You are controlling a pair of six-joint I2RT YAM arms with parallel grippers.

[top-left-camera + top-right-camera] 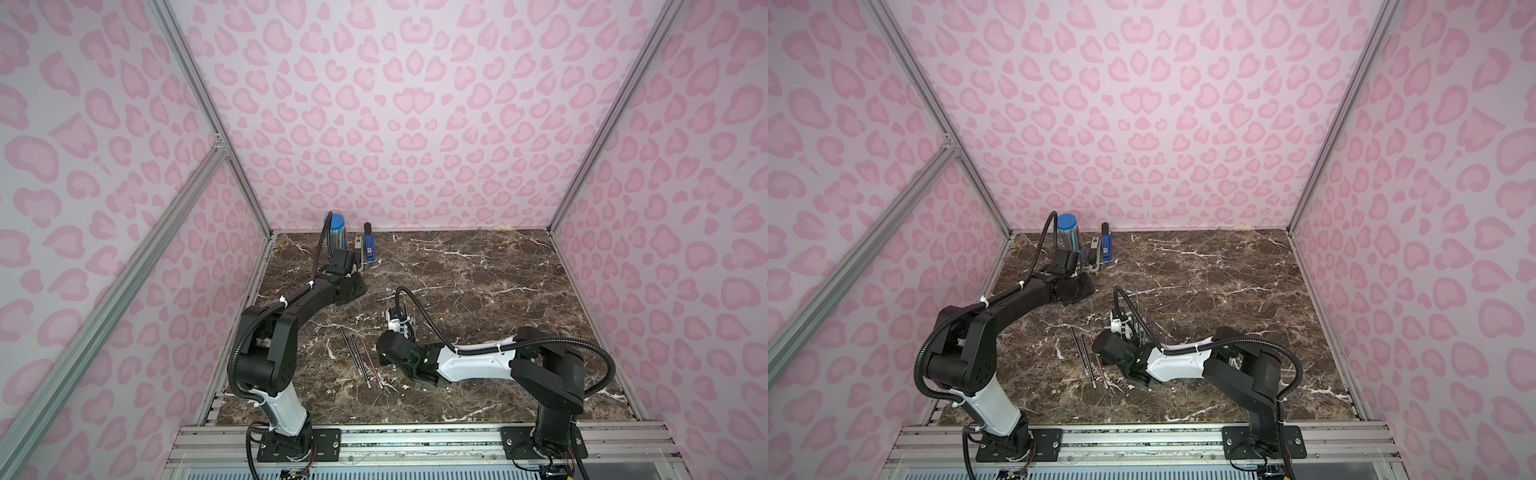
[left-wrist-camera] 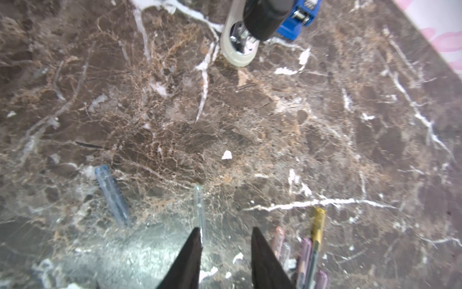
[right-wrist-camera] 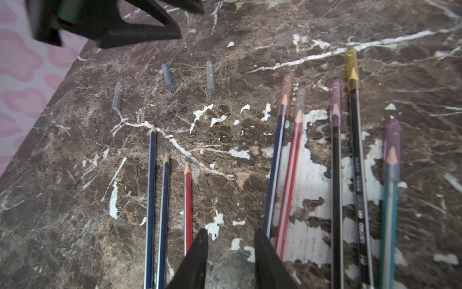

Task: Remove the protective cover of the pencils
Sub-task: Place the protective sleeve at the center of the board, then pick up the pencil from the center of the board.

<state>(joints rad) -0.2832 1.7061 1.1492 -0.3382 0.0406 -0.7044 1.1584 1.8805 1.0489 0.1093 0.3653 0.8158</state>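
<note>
**Pencil caps: three off, five on**

Right wrist view: eight pencils (image 3: 336, 187) lie roughly parallel on the marble tabletop (image 3: 75, 200), near its front middle between the two arms. Three bare pencils (image 3: 163, 212) form one group. Five more lie beside them, each carrying a translucent cap, one a gold cap (image 3: 352, 67). Three loose caps (image 3: 168, 80) lie well apart on the marble, beyond the bare points.

Left pincer (image 2: 226, 231): jaws apart, nothing between them. A clear cap (image 2: 200, 210) lies on the marble just beside one finger.

Right pincer (image 3: 232, 232): jaws apart and empty, low over the gap between the two groups.

Handling, my judgement:
- **Pencils:** light, stiff and thin, likely to roll or skid on polished marble. The sharpened leads look brittle.
- **Caps:** small, thin plastic, probably slick and held on by friction.
- **Hold:** one pincer grips the shaft just behind the cap. The other pinches the cap at mid-length and pulls straight along the pencil. A sideways pull risks snapping the lead.
- **Spacing:** the capped pencils lie close together, so the approach must be narrow.
</note>
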